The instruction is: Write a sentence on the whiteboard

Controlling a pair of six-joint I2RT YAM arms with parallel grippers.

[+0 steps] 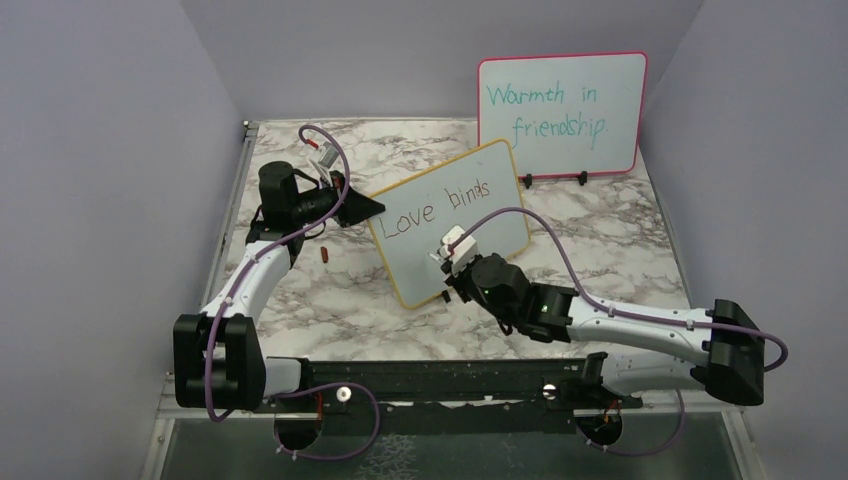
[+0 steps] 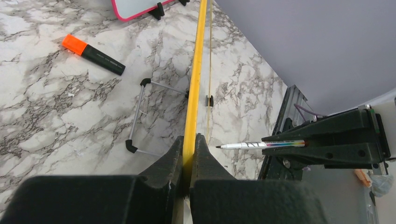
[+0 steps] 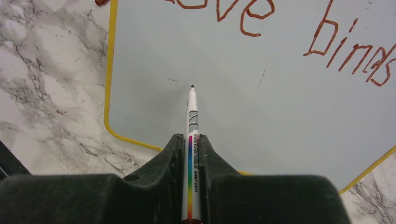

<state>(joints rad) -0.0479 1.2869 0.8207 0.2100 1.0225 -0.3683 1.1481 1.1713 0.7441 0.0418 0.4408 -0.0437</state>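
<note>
The yellow-framed whiteboard (image 1: 450, 220) stands tilted in the middle of the table, with "Love binds" (image 1: 435, 207) written on it in dark red-brown. My left gripper (image 1: 362, 208) is shut on the board's left edge; the left wrist view shows its jaws clamped on the yellow frame (image 2: 194, 98). My right gripper (image 1: 452, 262) is shut on a white marker (image 3: 192, 140) with a rainbow stripe. The marker tip (image 3: 192, 87) is at the blank lower part of the board (image 3: 280, 116), below "Love" (image 3: 224, 9); contact cannot be told. The marker also shows in the left wrist view (image 2: 259, 145).
A pink-framed board (image 1: 560, 115) with teal "Warmth in friendship." stands at the back right. An orange-capped black marker (image 2: 93, 54) lies on the marble behind the whiteboard. A small red cap (image 1: 324, 255) lies on the table left of the board. A wire stand (image 2: 140, 116) lies behind the board.
</note>
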